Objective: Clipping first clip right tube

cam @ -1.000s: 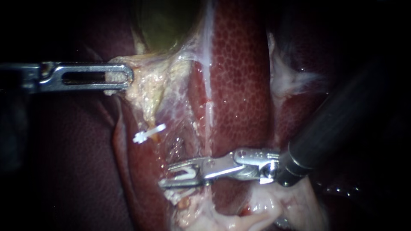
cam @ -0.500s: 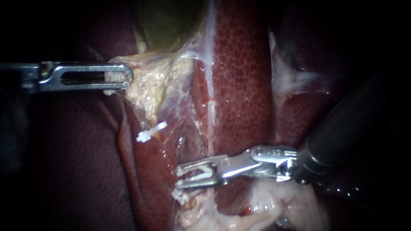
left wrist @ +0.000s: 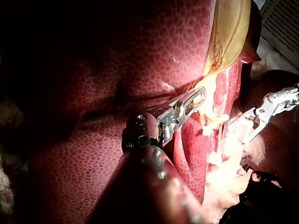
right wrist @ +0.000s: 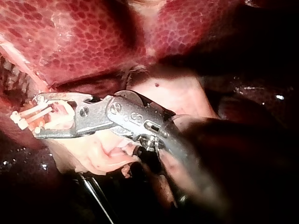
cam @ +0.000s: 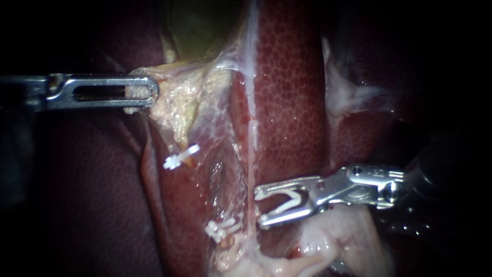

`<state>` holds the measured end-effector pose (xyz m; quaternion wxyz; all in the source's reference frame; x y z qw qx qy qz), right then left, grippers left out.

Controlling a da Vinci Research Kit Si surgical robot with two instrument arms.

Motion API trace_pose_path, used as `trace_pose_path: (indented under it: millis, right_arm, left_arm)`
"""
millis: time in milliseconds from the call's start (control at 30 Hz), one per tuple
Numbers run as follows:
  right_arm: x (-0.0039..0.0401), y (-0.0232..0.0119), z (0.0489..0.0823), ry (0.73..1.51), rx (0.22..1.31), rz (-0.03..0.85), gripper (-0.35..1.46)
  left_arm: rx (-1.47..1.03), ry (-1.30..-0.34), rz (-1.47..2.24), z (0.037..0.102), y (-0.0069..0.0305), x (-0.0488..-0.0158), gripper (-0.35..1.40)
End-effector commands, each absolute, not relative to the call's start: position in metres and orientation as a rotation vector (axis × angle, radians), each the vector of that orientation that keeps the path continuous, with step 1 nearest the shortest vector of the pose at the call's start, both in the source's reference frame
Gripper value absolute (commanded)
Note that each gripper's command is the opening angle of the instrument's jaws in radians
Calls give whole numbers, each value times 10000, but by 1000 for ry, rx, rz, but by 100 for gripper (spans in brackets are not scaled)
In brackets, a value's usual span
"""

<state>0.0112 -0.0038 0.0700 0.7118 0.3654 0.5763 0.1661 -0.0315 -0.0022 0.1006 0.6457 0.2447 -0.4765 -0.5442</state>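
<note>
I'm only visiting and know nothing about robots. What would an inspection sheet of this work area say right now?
surface: wet red liver, with the greenish gallbladder at the endoscope view's top.
job's things: two white clips on pale tissue, the upper clip and the lower clip; the third clip sits in the right instrument.
clutter: nothing seen.
instruments: left instrument shut on pale tissue; right instrument holds the third clip, clear of the lower clip.
cables: nothing seen.
surroundings: dark.
</note>
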Motion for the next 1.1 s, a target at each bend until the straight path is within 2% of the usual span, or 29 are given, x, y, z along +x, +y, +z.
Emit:
trace_pose_path:
  millis: [33, 433, 667, 1100]
  right_arm:
    - [110, -38, 700, 1278, 808, 371, 39]
    - [105, -30, 713, 1274, 776, 397, 54]
    - [116, -32, 726, 1266, 743, 428, 60]
    - [143, -48, 751, 1268, 747, 403, 60]
  left_arm:
    - [557, -1084, -1238, 1006, -22, -315, -35]
    - [557, -1084, -1239, 1005, -22, -315, -35]
    - [557, -1084, -1239, 1005, -22, -315, -35]
    - [557, -1084, -1239, 1005, -22, -315, -35]
